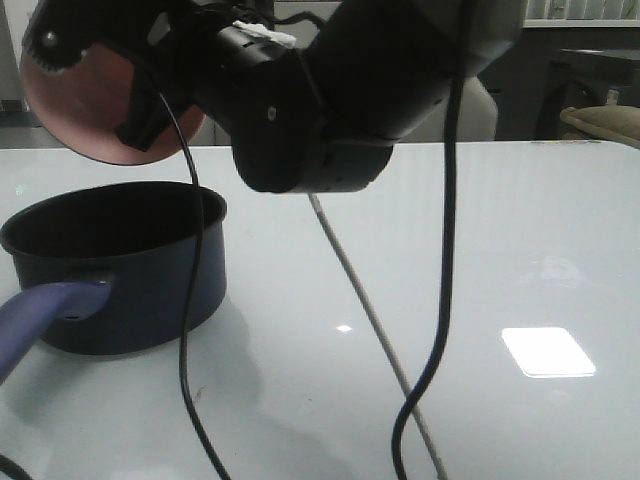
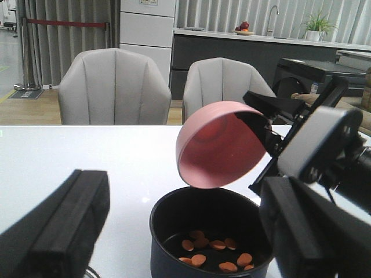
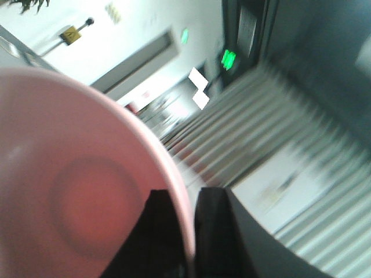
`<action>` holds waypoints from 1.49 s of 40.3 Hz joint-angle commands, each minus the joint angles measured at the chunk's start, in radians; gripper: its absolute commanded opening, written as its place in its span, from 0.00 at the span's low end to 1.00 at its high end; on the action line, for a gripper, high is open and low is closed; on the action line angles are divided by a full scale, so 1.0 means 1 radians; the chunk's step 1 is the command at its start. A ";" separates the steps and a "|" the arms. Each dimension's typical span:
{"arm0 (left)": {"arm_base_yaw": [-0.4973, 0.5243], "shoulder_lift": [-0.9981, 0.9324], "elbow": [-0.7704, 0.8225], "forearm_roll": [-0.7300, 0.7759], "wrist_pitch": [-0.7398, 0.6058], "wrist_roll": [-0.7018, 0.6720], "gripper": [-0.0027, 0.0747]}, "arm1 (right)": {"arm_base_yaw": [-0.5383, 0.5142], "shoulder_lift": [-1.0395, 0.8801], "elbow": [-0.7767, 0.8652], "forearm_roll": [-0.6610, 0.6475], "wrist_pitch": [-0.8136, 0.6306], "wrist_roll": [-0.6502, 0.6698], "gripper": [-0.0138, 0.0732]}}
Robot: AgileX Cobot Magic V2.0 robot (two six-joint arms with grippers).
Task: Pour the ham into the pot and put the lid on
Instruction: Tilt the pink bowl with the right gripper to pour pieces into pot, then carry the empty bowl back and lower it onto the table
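Pink bowl, clamped by right fingers, could clip pot rim; left fingers apart.

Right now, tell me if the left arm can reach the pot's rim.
Probably yes: the left tool is open, the pot directly ahead; the right tool's tilted pink bowl hangs above it.

two grey chairs behind the white table, curtains beyond.
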 commanded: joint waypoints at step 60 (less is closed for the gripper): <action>-0.007 0.013 -0.026 -0.009 -0.086 -0.005 0.79 | -0.703 -0.260 0.018 0.084 1.652 0.739 0.33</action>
